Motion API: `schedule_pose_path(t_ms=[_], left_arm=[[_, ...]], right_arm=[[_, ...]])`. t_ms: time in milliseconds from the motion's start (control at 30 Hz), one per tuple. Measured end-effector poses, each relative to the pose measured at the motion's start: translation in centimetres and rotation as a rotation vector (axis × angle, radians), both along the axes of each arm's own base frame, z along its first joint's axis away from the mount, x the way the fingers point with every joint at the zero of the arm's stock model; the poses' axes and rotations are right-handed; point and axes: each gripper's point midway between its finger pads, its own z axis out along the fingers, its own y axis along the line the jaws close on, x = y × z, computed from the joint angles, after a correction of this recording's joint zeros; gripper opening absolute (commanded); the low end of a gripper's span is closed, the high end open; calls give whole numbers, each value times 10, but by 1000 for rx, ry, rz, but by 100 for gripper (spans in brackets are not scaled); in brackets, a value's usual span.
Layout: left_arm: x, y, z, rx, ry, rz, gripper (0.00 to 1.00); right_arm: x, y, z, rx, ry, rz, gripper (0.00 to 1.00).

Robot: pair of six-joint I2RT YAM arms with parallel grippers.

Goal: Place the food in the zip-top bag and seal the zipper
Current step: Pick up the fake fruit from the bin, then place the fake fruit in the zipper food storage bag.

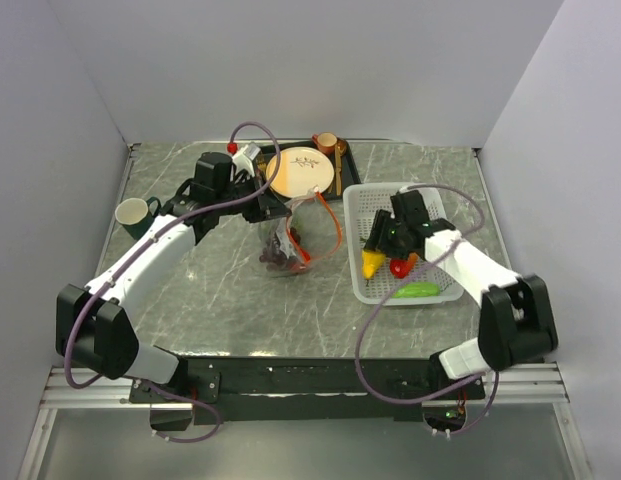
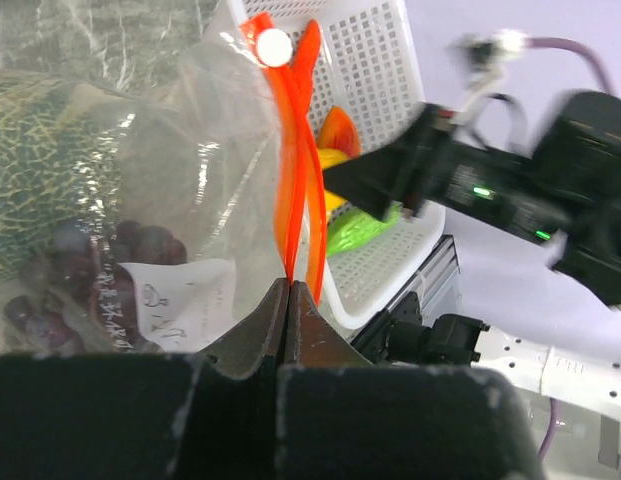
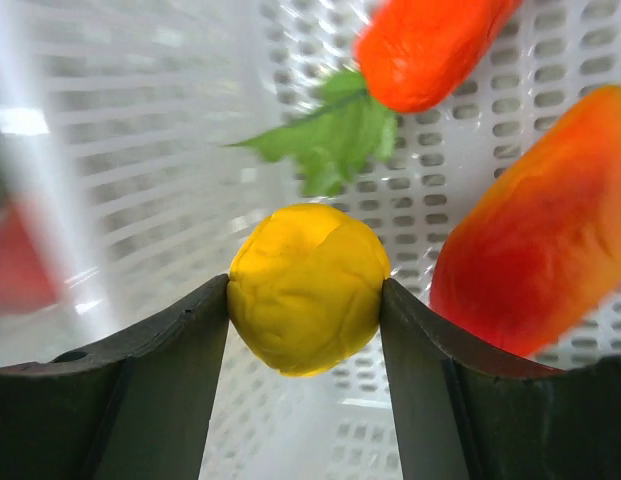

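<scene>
the left gripper (image 2: 288, 287) is pinching shut on the zipper (image 2: 296, 170). it is holding the mouth of the zip-top bag (image 2: 190, 160) up off the surface (image 1: 240, 310), with the opening facing the white mesh basket (image 1: 362, 205). the bag is standing near the middle of the surface, just left of the basket. the dark purple grapes (image 2: 140, 245) and the round green melon (image 2: 35, 180) are lying inside it.

the right gripper (image 3: 305, 300) is reaching into the basket and clamping the yellow pear (image 3: 308, 285), one finger pressing on each side. i cannot tell whether the pear is resting on the mesh or lifted off it. the orange-red carrot (image 3: 430, 45), with its green leaves, and a red piece (image 3: 530, 220) are lying just beside the pear. the green cucumber (image 1: 418, 290) is lying at the near side of the basket.

this looks like the filling step, with the pear being picked for transfer. the next move is calling for a straight lift clear of the basket wall. then comes a carry leftward to the raised mouth and a release between the two orange-red strips. the gap there is looking narrow and the plastic floppy, so the left gripper needs to be holding steady. three pieces are waiting in the basket, and the sealing is not yet begun.
</scene>
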Motion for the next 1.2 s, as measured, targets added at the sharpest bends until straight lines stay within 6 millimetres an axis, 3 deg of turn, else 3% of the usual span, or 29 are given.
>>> schedule_pose_path(t_ms=[233, 400, 600, 733, 933, 1133, 1167, 1200], left_arm=[[3, -1, 4, -5, -10, 0, 1], [5, -2, 1, -1, 0, 0, 1], [7, -3, 3, -4, -7, 0, 1], [8, -3, 2, -1, -2, 0, 1], [8, -3, 2, 0, 0, 0, 1], [9, -4, 8, -3, -9, -1, 1], [9, -4, 8, -4, -12, -1, 1], [9, -4, 8, -5, -12, -1, 1]], right_arm=[[1, 7, 108, 118, -311, 0, 32], [-9, 30, 153, 213, -436, 63, 32], [-21, 76, 174, 273, -468, 191, 33], [-19, 108, 190, 300, -497, 266, 33], [4, 116, 199, 267, -538, 253, 32], [24, 126, 181, 242, -505, 249, 32], [26, 128, 173, 238, -488, 250, 35], [28, 130, 166, 233, -472, 251, 51]])
